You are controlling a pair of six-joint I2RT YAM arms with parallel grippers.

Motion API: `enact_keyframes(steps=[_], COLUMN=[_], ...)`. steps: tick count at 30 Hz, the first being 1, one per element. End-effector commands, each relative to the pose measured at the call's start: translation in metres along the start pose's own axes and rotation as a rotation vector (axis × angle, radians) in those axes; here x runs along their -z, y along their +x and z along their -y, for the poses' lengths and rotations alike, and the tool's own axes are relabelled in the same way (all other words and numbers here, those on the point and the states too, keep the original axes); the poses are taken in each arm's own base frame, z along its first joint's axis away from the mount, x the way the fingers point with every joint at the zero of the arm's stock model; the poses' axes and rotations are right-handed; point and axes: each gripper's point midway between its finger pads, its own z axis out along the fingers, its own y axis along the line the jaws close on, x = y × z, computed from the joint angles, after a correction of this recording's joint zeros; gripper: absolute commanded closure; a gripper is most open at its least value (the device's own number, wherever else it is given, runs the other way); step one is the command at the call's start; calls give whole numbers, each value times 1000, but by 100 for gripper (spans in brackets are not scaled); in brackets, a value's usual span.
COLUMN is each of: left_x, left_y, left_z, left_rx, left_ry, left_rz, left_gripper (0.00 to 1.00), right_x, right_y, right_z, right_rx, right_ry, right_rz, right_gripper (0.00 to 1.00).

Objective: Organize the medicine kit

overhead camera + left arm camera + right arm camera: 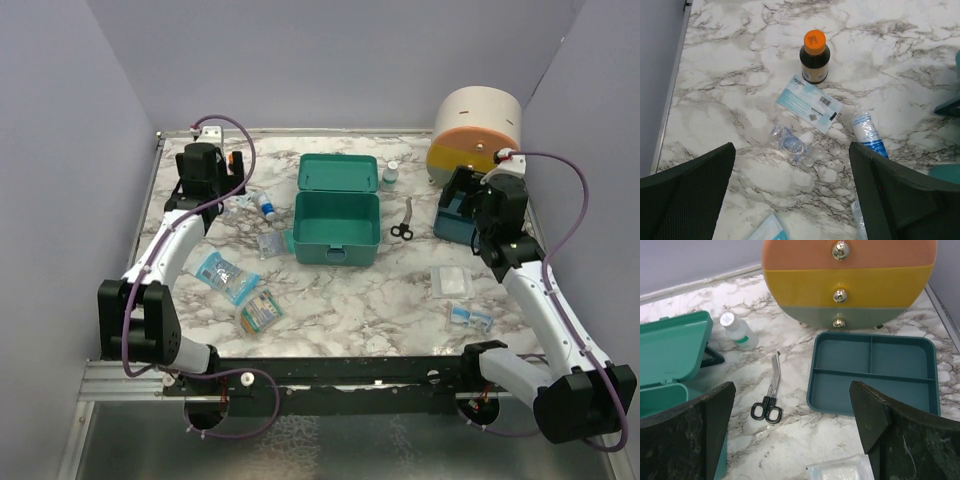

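Black rail [340, 368] up front, teal-green plastic medicine kit [336, 228] open on marble table [350, 300], left gripper [791, 150] wide over crinkly clear packet [790, 144], orange-capped brown bottle [814, 57] beyond, right gripper [792, 390] wide, metal scissors [771, 390] and flat teal tray [870, 390] ahead, round drawer unit [850, 285] behind

Medicine kit [336, 228]: teal-green rectangular plastic box, open and empty, standing upright at the centre of the marble counter [340, 300]. Its hinged lid [337, 172] is swung back to the far side, inner face showing.
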Motion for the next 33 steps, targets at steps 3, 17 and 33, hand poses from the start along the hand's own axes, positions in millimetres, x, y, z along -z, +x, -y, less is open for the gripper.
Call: enact_keyframes(steps=[3, 17, 33], left_x=[-40, -118, -164], left_y=[33, 42, 50], left_z=[19, 24, 25], left_rx=[-88, -92, -82], left_ry=[129, 90, 53], left_rz=[6, 36, 36], left_gripper=[1, 1, 1], right_x=[-5, 6, 30], right_y=[-38, -37, -26], right_z=[-18, -18, 0], right_rx=[-13, -21, -41], right_ry=[-58, -75, -14], right_rz=[88, 88, 65], right_gripper=[0, 0, 0])
